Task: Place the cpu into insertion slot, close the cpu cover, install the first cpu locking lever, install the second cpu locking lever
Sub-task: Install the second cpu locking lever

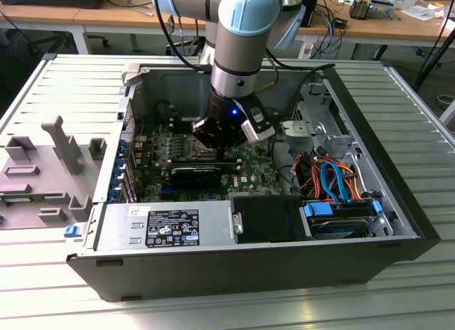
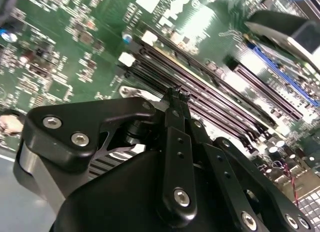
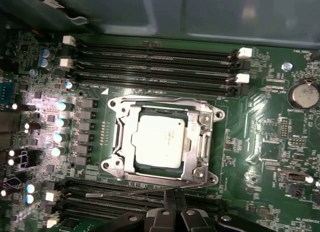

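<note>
The small flat square cpu with its silver-grey metal top (image 3: 159,140) lies in the silvery-edged square insertion slot (image 3: 120,142) on the big green board (image 3: 260,137). The thin silvery metal cpu cover (image 3: 196,142) lies flat around the cpu. Long black card slots (image 3: 155,67) run beside the insertion slot. The black gripper (image 3: 175,194) hangs near the insertion slot's edge, fingertips pressed together and holding nothing.
</note>
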`<state>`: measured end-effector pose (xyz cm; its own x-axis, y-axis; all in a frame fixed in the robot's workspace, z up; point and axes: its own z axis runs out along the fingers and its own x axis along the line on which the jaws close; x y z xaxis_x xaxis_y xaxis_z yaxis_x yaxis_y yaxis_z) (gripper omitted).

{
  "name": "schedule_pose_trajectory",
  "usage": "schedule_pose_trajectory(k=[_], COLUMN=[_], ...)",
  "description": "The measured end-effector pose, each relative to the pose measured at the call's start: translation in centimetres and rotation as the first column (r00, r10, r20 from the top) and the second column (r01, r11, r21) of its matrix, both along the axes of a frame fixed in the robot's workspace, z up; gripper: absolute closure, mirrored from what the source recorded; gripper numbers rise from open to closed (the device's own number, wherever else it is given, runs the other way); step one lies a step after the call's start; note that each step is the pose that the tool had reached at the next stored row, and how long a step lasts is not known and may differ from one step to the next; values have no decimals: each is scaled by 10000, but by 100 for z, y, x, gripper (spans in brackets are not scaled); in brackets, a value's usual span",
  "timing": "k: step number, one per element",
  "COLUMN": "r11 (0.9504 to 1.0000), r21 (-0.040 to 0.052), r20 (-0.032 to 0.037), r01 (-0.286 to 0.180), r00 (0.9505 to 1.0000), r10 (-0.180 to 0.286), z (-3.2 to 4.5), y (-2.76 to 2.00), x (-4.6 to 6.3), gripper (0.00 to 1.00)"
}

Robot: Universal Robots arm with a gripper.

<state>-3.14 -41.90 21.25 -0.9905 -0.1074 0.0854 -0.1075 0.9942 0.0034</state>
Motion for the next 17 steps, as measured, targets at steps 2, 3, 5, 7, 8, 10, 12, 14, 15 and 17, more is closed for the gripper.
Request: schedule_pose_trajectory(k=[2, 3, 5, 7, 8, 10, 12, 14, 15, 17], r11=[10000, 10000, 10000, 10000, 10000, 10000, 10000, 10000, 10000, 10000], r21=[6, 7, 6, 7, 8, 7, 6, 10, 25, 25], r20=[2, 2, 4, 8, 12, 17, 29, 39, 38, 36], r01=[1, 0, -1, 0, 0, 0, 0, 0, -1, -3], r00=[10000, 10000, 10000, 10000, 10000, 10000, 10000, 10000, 10000, 10000], r10=[-1, 0, 1, 0, 0, 0, 0, 0, 1, 3], z=[-5, -7, -9, -11, -12, -13, -13, -11, -10, -9], y=[0, 0, 1, 1, 1, 1, 1, 0, 0, 0], x=[-46, -71, -102, -138, -156, -197, -229, -232, -229, -213], gripper=[89, 89, 89, 89, 89, 89, 89, 89, 89, 89])
